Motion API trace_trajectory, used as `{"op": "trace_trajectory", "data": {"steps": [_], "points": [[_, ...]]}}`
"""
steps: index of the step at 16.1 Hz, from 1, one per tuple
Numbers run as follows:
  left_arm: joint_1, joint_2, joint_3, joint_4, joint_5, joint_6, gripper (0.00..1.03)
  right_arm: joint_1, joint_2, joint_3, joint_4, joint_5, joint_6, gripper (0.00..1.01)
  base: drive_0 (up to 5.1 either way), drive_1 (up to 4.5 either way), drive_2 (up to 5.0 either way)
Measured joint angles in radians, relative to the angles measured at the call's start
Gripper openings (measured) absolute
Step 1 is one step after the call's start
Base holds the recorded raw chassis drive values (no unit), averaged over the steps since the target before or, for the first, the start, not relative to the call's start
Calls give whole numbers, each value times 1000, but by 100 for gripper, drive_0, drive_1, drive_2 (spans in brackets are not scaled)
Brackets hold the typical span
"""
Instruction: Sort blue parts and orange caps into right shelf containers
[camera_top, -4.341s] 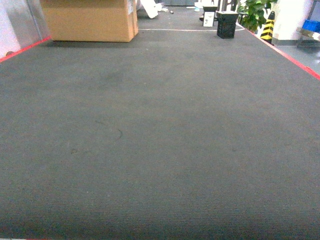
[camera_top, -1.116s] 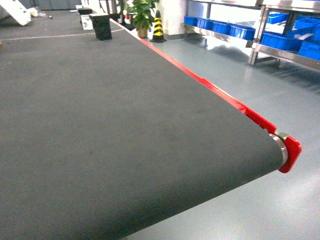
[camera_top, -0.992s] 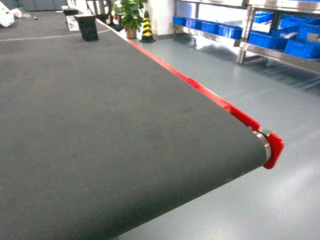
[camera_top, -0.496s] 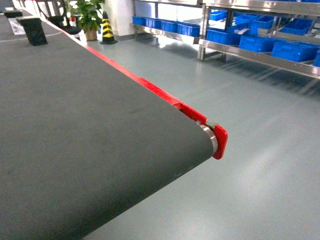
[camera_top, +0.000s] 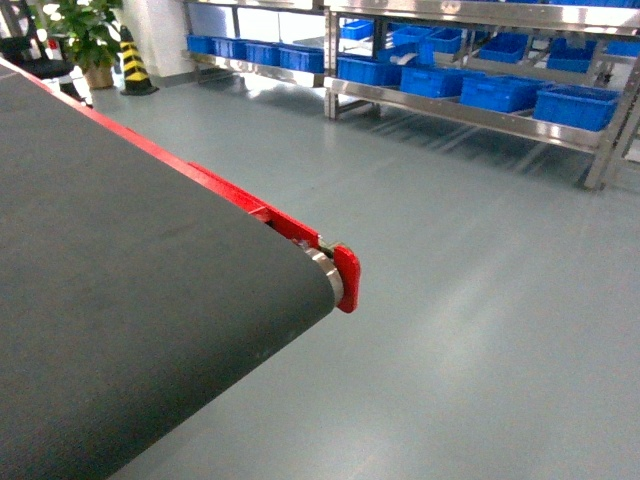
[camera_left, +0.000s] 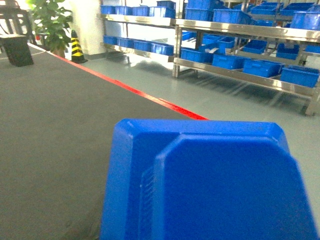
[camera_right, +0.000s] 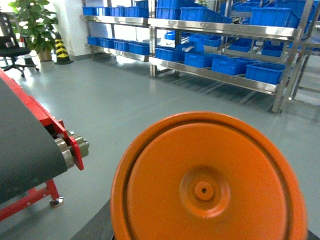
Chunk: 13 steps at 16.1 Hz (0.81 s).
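close against the right wrist camera sits an orange cap, round end outward; a blue part likewise fills the left wrist view. each is probably held, though neither gripper's jaws show, so i cannot tell. both look light, rigid, slick plastic; grip the cap's sides. blue crates wait close together on the shelf.

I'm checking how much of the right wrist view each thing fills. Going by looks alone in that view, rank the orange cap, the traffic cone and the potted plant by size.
1. Orange cap, by far the largest, though it sits right against the camera, so this says nothing of true size.
2. Potted plant.
3. Traffic cone, smallest; it and the plant are both far off.
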Motion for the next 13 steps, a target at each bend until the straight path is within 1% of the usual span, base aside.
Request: {"op": "trace_trajectory", "data": {"steps": [13], "points": [[0, 0, 0, 0, 0, 0, 43, 0, 0, 0, 0, 0, 0, 44, -159, -159, -159]]}}
